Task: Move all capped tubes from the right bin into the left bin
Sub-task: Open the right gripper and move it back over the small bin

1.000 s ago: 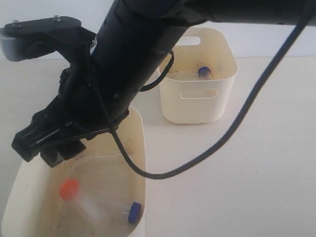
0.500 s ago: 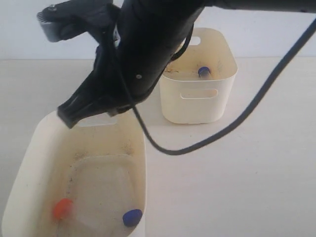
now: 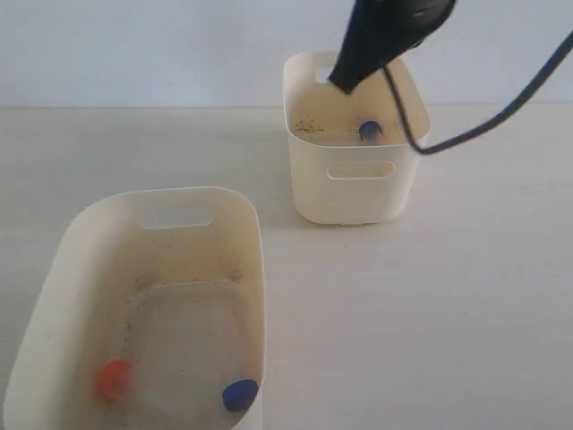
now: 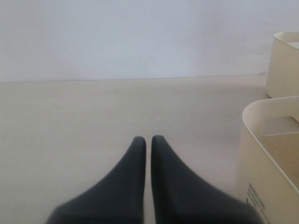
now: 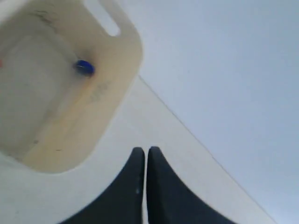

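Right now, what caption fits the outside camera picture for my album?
An orange-capped tube and a blue-capped tube lie in the left bin; another blue-capped tube sits in the right bin.

The left bin (image 3: 64, 269) and the right bin (image 3: 356, 199) look like smooth cream plastic; the table (image 3: 430, 313) looks matt.

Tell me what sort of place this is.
Probably a robot test bench, lab-like: a bare pale tabletop against a plain white wall, two cream bins on it, the left bin and the right bin, and small capped tubes inside them.
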`<control>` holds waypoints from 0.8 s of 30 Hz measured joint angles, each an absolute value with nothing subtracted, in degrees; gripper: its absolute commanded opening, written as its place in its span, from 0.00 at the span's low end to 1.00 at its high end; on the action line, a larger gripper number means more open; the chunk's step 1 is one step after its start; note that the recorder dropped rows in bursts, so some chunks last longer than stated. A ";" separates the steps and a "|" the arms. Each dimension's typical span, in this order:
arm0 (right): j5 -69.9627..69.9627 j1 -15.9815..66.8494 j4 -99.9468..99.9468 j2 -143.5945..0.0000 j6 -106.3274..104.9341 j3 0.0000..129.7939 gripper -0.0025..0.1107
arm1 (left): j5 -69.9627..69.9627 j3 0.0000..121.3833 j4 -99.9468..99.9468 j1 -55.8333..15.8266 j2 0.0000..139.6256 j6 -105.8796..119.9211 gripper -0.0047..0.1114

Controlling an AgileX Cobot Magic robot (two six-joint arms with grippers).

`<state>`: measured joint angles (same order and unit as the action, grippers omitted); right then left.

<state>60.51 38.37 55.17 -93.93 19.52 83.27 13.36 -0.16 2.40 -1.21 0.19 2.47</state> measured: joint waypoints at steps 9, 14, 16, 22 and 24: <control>30.78 10.53 34.61 -94.28 30.07 83.27 0.03 | 13.36 -0.16 2.40 -1.21 0.19 2.47 0.08; 22.76 7.30 7.50 -99.82 4.99 90.90 0.02 | 13.36 -0.16 2.40 -1.21 0.19 2.47 0.08; 26.34 7.41 0.88 -103.86 -1.64 97.70 0.02 | 13.36 -0.16 2.40 -1.21 0.19 2.47 0.08; 55.74 7.41 -10.95 -124.91 -5.40 129.41 0.02 | 13.36 -0.16 2.40 -1.21 0.19 2.47 0.08; 61.09 7.41 -15.52 -130.22 -5.40 134.83 0.02 | 13.36 -0.16 2.40 -1.21 0.19 2.47 0.08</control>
<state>61.09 7.41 -15.52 -130.22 -5.40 134.83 13.36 -0.16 2.40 -1.21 0.19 2.47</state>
